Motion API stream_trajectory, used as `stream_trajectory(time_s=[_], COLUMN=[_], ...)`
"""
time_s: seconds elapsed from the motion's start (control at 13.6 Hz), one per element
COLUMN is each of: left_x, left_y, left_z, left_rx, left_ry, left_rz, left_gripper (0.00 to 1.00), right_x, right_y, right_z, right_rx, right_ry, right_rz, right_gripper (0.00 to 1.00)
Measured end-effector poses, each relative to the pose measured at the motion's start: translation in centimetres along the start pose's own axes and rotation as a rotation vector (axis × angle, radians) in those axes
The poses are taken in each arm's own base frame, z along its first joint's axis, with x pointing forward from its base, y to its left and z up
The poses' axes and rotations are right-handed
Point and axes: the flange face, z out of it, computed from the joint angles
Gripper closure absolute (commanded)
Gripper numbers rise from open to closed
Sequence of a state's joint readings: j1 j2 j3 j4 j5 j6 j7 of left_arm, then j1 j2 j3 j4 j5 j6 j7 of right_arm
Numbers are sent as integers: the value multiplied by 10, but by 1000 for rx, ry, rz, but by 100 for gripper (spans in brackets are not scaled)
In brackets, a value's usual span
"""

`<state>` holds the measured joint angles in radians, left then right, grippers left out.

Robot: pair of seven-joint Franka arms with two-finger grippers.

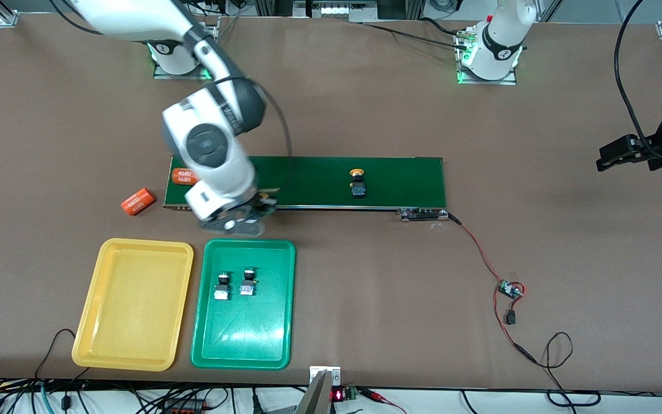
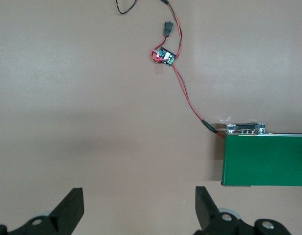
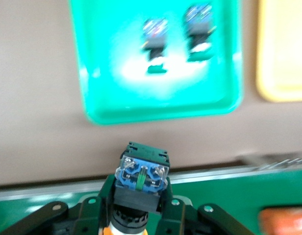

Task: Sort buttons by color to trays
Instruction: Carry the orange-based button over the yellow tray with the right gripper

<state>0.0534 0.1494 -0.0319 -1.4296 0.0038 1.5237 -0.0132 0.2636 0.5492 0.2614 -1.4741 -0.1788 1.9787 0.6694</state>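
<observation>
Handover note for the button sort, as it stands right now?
Right gripper: shut on a button with a yellow cap, over the belt's edge by the trays.
Left gripper: open, waiting over bare table past the belt's end.
Done: two buttons lie in the green tray.
Left: yellow tray holds nothing; drop the held button there, then fetch the yellow-capped button on the belt.

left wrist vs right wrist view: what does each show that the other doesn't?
Only the left wrist view: the open left gripper over bare table, and the small circuit board on its red wire.
Only the right wrist view: the right gripper shut on a button, the green tray with two buttons in it, and the yellow tray beside it.
Both: the conveyor belt.
</observation>
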Motion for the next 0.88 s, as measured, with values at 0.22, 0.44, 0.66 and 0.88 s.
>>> stream_trajectory(time_s=[0.22,0.44,0.66,0.88], left_x=[0,0,2,2], left_y=[-1,-1,-1,-1], left_z=[0,0,-2,-2], left_rx=[0,0,0,0], left_ry=[2,3,16,22], left_rz=[-2,-1,-1,-1], left_gripper=[0,0,0,0], right_x=[48,82,101,122], right_y=[92,189,263,322], right_z=[-7,-13,-9,18], right_rx=[-38,-39,-32,-16], right_ry=[-21,-24,-14,43], right_rz=[-52,-92,-143,-207], right_gripper=[95,95,95,95])
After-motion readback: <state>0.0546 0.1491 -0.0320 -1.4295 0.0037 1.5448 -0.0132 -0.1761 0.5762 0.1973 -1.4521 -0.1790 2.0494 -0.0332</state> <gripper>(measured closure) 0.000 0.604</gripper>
